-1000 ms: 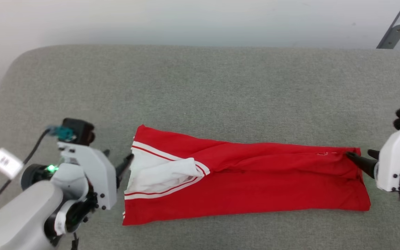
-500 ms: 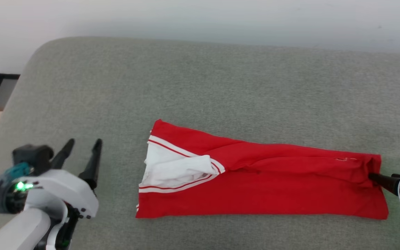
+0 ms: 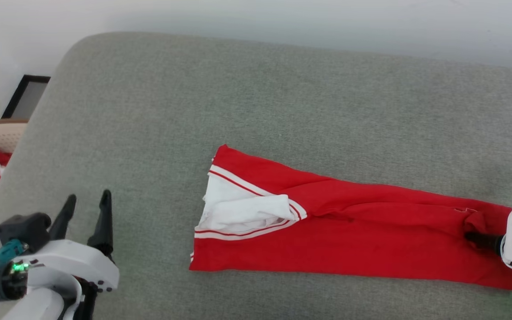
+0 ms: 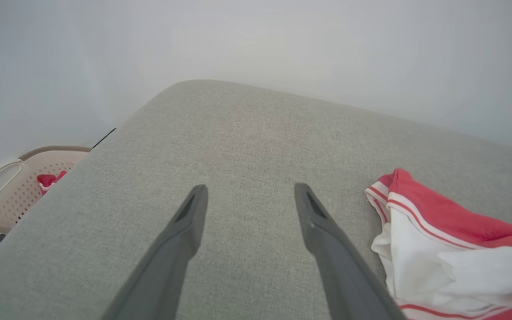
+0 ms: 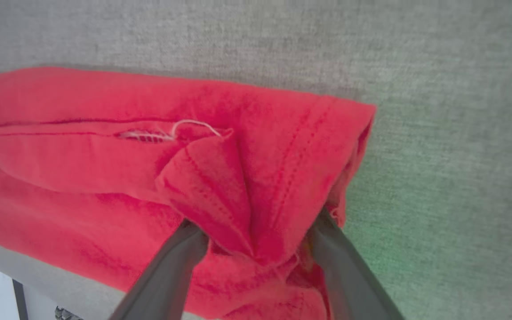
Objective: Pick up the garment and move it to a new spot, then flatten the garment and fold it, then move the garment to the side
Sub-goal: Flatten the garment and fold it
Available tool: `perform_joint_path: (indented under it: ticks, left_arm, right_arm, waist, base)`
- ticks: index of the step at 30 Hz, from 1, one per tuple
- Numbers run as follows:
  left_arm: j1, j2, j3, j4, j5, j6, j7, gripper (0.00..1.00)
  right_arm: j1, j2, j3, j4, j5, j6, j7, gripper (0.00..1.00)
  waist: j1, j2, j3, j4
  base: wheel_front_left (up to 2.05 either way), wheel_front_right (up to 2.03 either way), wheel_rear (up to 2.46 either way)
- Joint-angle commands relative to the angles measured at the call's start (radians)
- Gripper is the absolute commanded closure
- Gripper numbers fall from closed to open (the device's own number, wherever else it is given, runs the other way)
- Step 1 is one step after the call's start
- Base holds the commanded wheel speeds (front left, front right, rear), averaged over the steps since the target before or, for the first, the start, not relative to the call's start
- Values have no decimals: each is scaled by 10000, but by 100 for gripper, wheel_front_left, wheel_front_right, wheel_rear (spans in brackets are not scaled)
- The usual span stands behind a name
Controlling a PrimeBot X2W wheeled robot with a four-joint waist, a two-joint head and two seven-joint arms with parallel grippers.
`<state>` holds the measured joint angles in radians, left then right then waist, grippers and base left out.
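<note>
Left pincer [image 3: 87, 196] spread wide, empty; garment [image 3: 349, 240] well right of it. Right pincer [image 5: 256, 224] wide open, hem bunched between jaws.

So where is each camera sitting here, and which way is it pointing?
Head view: high on the robot, facing forward and down at the garment on the grey surface; left gripper lower left, right gripper at the right edge.
Left wrist view: along its open fingers across bare surface, sleeve end on the right.
Right wrist view: along its fingers into the bunched hem.
Shared: head and left wrist views both catch the basket.
</note>
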<state>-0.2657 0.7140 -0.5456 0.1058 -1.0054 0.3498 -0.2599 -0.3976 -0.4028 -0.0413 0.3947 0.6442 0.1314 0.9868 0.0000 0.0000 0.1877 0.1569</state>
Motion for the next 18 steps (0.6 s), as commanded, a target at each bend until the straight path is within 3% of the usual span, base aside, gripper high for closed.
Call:
perform_joint_path:
  ticks: [1,3,4,5,18]
  left_arm:
    - [114,-174,208,-19,168,-80,-55,0]
    - [316,-377,519,41,479,-213,-34,0]
    - [373,-510,720,55,566,-279,-35,0]
    - [443,-621,872,69,690,-365,-36,0]
    - [1242,-1587,2268,253,1851,-1067,-36,0]
  right_arm:
    - [-15,111,90,250,-113,-17,0,0]
    - [-48,85,304,553,-108,-17,90,0]
    - [-65,96,341,694,-18,-17,93,40]
    - [-103,83,465,753,43,-17,130,100]
    - [-651,-618,282,1075,328,-20,-171,100]
  waist:
    - [0,0,70,116]
    - [0,0,93,200]
    - [0,0,97,237]
    - [0,0,105,269]
    - [0,0,57,239]
  base:
    - [0,0,0]
    - [0,0,0]
    - [0,0,0]
    - [0,0,0]
    - [0,0,0]
